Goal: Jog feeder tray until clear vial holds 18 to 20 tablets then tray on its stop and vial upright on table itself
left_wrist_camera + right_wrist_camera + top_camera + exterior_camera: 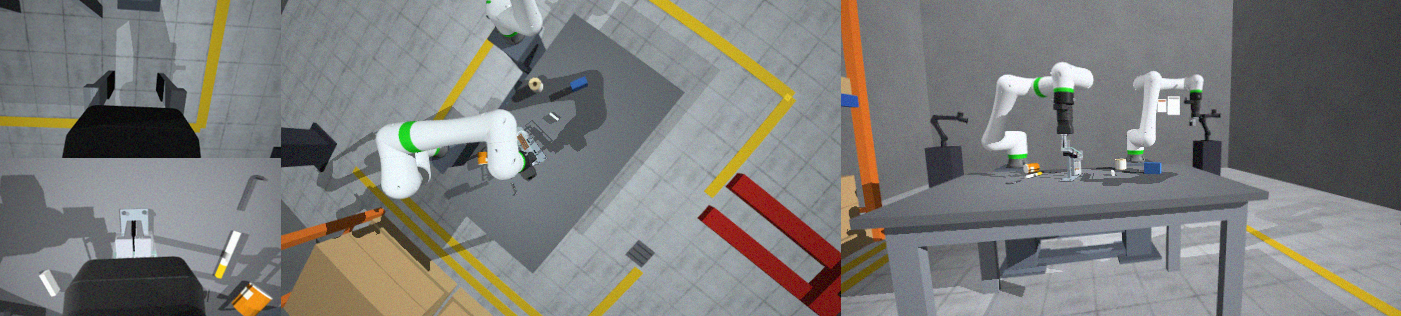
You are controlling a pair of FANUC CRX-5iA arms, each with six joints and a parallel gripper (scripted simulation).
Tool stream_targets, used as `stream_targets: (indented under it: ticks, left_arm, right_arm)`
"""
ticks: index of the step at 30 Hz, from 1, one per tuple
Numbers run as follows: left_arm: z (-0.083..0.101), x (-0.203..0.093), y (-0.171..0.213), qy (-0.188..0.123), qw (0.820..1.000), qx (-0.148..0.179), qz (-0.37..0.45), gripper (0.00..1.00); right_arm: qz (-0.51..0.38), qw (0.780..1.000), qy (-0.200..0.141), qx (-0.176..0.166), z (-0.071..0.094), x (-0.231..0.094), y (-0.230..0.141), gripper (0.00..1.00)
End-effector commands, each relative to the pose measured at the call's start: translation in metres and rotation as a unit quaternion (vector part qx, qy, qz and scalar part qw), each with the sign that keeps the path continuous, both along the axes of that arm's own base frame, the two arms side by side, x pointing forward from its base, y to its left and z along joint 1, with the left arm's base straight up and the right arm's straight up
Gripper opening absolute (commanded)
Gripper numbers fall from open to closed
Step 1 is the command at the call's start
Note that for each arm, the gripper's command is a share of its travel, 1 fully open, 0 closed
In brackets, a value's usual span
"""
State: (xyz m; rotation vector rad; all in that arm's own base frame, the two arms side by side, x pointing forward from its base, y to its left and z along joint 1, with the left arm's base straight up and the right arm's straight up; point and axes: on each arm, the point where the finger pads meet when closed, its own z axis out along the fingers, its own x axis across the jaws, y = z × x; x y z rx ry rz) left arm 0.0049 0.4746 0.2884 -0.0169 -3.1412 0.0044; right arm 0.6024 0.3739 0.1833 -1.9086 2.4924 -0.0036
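The pale metal feeder (537, 151) (1077, 167) stands on the table, its holed plate (134, 211) showing in the right wrist view. Orange-brown tablets (523, 141) show on its tray in the top view. My right gripper (1064, 148) (134, 230) is shut with nothing seen between its fingers. It points down at the feeder's upper part; whether it touches cannot be told. The clear vial cannot be made out, so its tablet count and stance are unclear. Whether the tray is on its stop is also unclear. My left gripper (1193, 122) (135, 80) is open and empty, high and away from the feeder.
An orange bottle (482, 158) (1032, 168) (251, 300), a white-and-yellow stick (229, 250) and a hex key (247, 193) lie on one side. A white block (553, 116) (49, 283), a cream roll (535, 84) (1120, 164) and a blue box (579, 83) (1152, 168) are on the other.
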Motion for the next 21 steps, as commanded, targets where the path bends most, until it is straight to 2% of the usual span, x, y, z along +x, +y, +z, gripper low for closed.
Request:
stream_targets:
  ticks: [1, 6, 21]
  left_arm:
    - [0.001, 0.000, 0.000, 0.000, 1.000, 0.001, 0.000, 1.00]
    - [0.001, 0.000, 0.000, 0.000, 1.000, 0.001, 0.000, 1.00]
    - [0.001, 0.000, 0.000, 0.000, 1.000, 0.001, 0.000, 1.00]
  right_arm:
    - [0.001, 1.000, 0.001, 0.001, 0.004, 0.011, -0.003, 0.00]
    - [0.001, 1.000, 0.001, 0.001, 0.007, 0.023, -0.006, 0.00]
    - [0.001, 1.000, 0.001, 0.001, 0.004, 0.011, -0.003, 0.00]
